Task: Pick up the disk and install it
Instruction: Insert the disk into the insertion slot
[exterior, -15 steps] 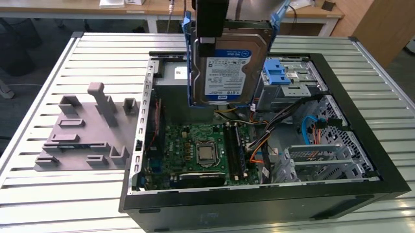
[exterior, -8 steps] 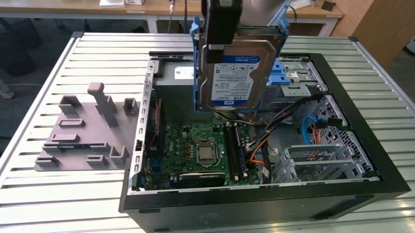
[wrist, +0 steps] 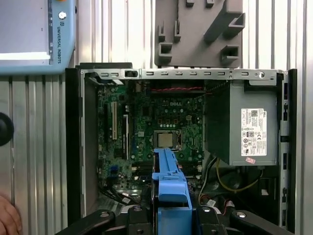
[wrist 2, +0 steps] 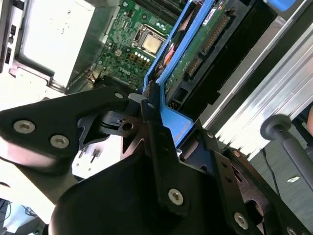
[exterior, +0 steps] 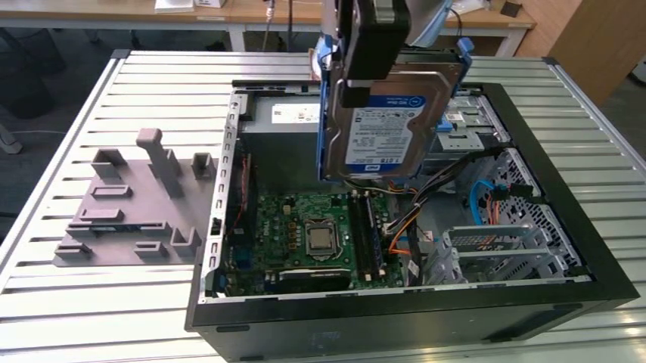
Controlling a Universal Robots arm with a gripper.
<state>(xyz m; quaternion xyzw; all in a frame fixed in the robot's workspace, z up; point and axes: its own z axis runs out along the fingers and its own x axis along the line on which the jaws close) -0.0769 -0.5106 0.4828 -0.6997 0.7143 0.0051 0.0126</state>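
1. We see the gripper pinching the disk, its fingers pressed together on the blue rail along the disk's edge.
2. The disk hangs upright in the upper centre of the exterior view. Its white-and-blue label faces the camera. It is held in the air over the open computer case, clear of the motherboard below.
3. In the second wrist view the black fingers clamp the blue rail, and the disk's green circuit-board side shows.
4. The case lies on its side on a slatted metal table that reaches nearly every edge of the exterior view.
5. On the slats, just beside the case at the exterior view's left, lies a grey fixture plate with upright brackets.
6. In the first wrist view a grey power supply with a white sticker sits inside the case next to the motherboard. A teach pendant rests on the table outside the case, and a person's hand is over the slats.
7. Beyond the table, wooden-topped desks run along the top of the exterior view. A wooden panel stands in the upper right corner, and dark floor shows in the upper left.
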